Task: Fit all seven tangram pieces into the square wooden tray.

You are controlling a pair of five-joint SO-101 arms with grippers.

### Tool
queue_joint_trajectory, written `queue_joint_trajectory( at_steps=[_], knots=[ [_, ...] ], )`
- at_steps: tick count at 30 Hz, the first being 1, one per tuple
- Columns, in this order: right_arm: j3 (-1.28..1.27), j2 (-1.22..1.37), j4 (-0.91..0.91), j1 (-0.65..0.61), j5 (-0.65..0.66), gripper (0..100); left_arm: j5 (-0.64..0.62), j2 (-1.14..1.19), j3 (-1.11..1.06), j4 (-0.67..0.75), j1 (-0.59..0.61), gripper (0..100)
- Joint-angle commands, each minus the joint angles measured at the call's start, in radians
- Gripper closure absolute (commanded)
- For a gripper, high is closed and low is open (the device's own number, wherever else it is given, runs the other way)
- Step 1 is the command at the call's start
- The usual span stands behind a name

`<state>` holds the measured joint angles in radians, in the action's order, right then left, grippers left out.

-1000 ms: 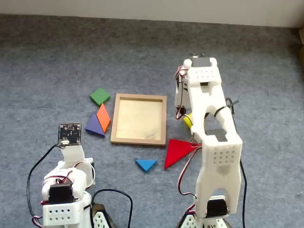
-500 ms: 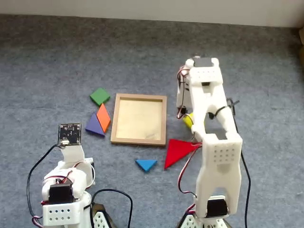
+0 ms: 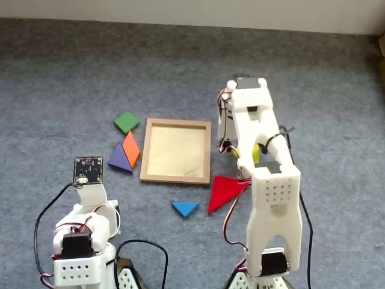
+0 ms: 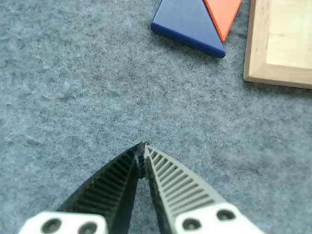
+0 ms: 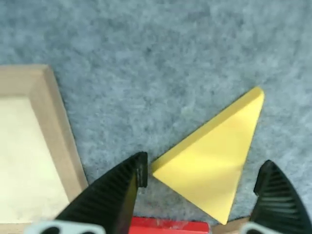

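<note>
Wooden tray [image 3: 145, 152]: square, on grey carpet [image 3: 72, 78], floor bare wood; every piece in view lies outside it. Green square [image 3: 126, 122], orange piece [image 3: 130, 149] and dark blue triangle [image 3: 119, 158]: beside the tray's left side, the last two touching. Small blue triangle [image 3: 184, 208] and red triangle [image 3: 225, 191]: near its front edge. Yellow triangle [image 5: 209, 156]: just right of the tray, under the right arm. Right gripper [image 5: 203, 170]: arm stretched forward, jaws wide apart astride the yellow triangle, gripping nothing. Left gripper [image 4: 142, 148]: arm folded back, jaws closed together, empty, over carpet.
</note>
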<state>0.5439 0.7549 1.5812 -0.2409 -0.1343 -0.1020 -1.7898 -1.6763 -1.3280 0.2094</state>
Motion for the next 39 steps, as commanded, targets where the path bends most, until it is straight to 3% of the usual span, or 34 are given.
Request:
queue_joint_trajectory(
  at_steps=[1,17,27,33,39],
  knots=[
    [0.033,-0.015,-0.013,-0.007,0.006,65.9,0.008,-0.013,-0.021,-0.005,0.008,99],
    [0.039,0.076,-0.004,0.030,0.000,66.2,0.008,-0.013,-0.021,-0.005,0.008,99],
    [0.042,0.094,0.022,0.030,0.000,72.8,0.008,-0.013,-0.021,-0.005,0.008,99],
    [0.044,0.081,0.022,0.030,0.008,82.4,0.008,-0.013,-0.021,-0.005,0.008,99],
    [0.035,-0.025,0.016,0.030,0.011,82.9,0.008,-0.013,-0.021,-0.005,0.008,99]
  ],
)
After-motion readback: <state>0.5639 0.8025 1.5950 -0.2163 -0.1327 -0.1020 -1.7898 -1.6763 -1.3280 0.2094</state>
